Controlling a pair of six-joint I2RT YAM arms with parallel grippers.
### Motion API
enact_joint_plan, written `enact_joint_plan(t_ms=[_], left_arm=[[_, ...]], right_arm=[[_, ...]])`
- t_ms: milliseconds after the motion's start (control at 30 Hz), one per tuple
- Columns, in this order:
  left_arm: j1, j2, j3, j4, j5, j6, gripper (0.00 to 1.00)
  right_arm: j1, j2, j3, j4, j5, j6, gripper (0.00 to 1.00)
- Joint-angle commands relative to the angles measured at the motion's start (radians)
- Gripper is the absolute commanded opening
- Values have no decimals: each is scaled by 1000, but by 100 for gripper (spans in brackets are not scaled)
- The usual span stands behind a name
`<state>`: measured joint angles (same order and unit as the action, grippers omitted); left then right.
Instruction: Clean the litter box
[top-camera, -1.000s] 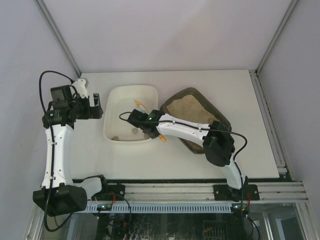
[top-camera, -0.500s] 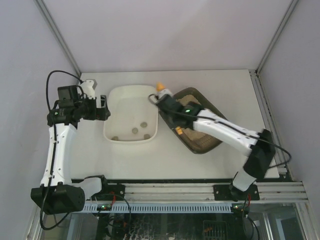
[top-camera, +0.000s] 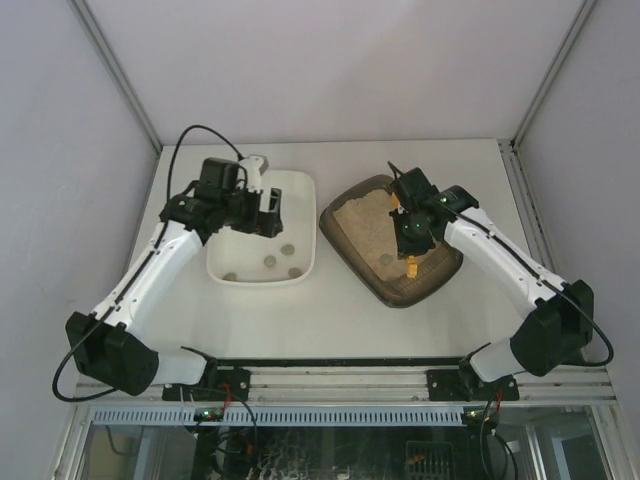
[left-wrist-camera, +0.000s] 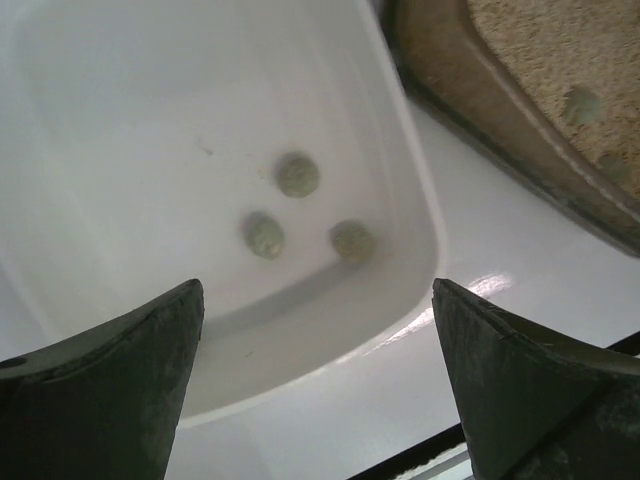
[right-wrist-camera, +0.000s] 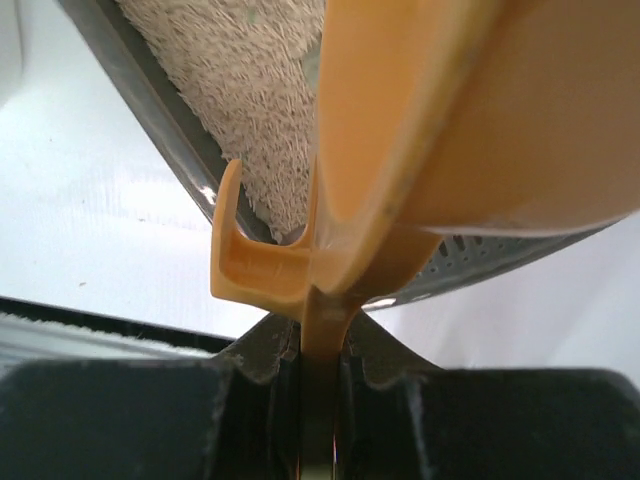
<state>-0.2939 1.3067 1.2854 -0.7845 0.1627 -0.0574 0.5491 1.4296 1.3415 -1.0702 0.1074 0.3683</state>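
The litter box (top-camera: 348, 246) is set on the right half of the counter (top-camera: 330, 320), about midway between the far and near edges and skewed to them, with beige litter spread inside. A white tub (top-camera: 260, 281) is placed just beside it on the left; whether the two touch cannot be told. The tub is probably parked that close so waste can be carried over in one short swing. Several grey clumps (left-wrist-camera: 297, 175) are seen lying on the tub floor, toward its near end. At least one more clump (left-wrist-camera: 582, 103) is seen on the litter, so the job is judged partly done. The right gripper (right-wrist-camera: 320, 360) is clamped tight on the thin handle of an orange scoop (right-wrist-camera: 450, 120), and the scoop is held over the litter box. It is likely held by the handle end so the bowl can be dragged through the litter while the gripper is kept out of it. The left gripper (left-wrist-camera: 315, 300) is held over the tub with its jaws wide apart and nothing between them. It is probably kept there to steady the tub, or simply to be out of the scoop's path.
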Motion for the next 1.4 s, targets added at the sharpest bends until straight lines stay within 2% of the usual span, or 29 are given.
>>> enact_joint_plan(t_ms=[0, 67, 200, 333, 433, 533, 700, 1000, 1367], left_arm=[[-132, 15, 92, 135, -158, -217, 100], [-148, 30, 93, 199, -152, -314, 100], [-156, 88, 87, 307, -98, -530, 100], [-210, 173, 120, 315, -97, -661, 100], [-254, 189, 67, 373, -84, -753, 100], [-321, 189, 23, 422, -114, -788, 100], [-370, 233, -23, 483, -106, -883, 100], [-369, 280, -54, 574, -114, -948, 100], [-311, 319, -29, 575, -60, -972, 100]], right_arm=[[-117, 63, 61, -152, -247, 97, 0], [-141, 119, 92, -222, -296, 125, 0], [-145, 187, 152, -306, -275, 151, 0], [-156, 273, 221, -394, -294, 164, 0], [-151, 328, 291, -465, -287, 176, 0], [-155, 359, 371, -523, -237, 190, 0], [-185, 376, 333, -528, -279, 191, 0], [-183, 472, 286, -528, -337, 184, 0], [-186, 632, 366, -510, -425, 166, 0]])
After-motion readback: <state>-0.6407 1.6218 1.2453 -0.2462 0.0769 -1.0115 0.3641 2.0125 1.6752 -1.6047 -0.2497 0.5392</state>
